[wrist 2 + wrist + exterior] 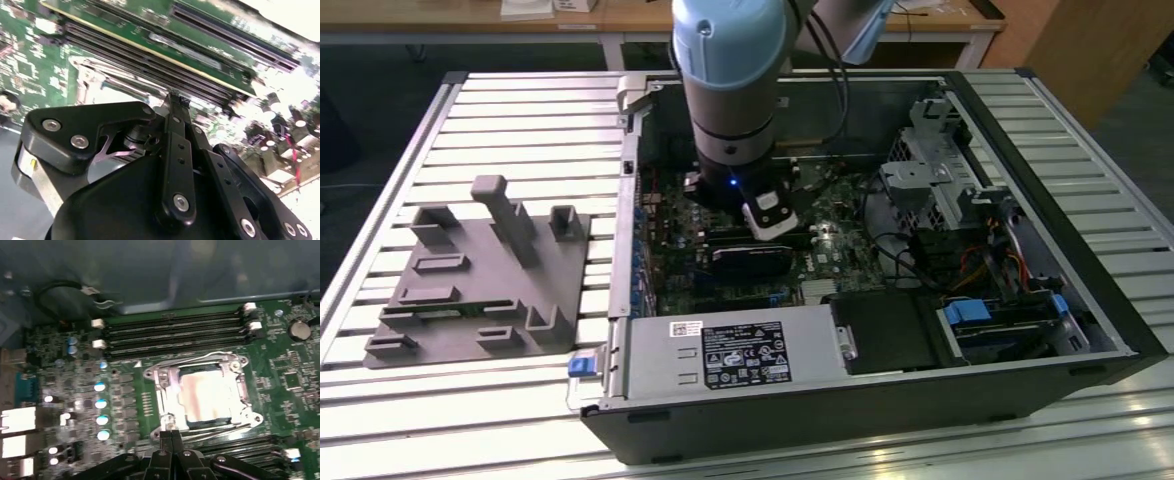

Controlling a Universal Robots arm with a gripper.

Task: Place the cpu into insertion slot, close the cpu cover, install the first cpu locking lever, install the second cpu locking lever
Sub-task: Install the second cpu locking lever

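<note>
My fingers (pixel 171 436) are pressed together with nothing between them, tips low at the edge of the insertion slot (pixel 202 395) on the motherboard inside the open computer case (pixel 1107 330). The cpu (pixel 207 397) lies in that slot, pale top up, with the cpu cover (pixel 165 377) down around it.

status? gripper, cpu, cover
Gripper shut, empty, at socket edge. Cpu seated in insertion slot. Cpu cover down. Nothing blocking.
</note>
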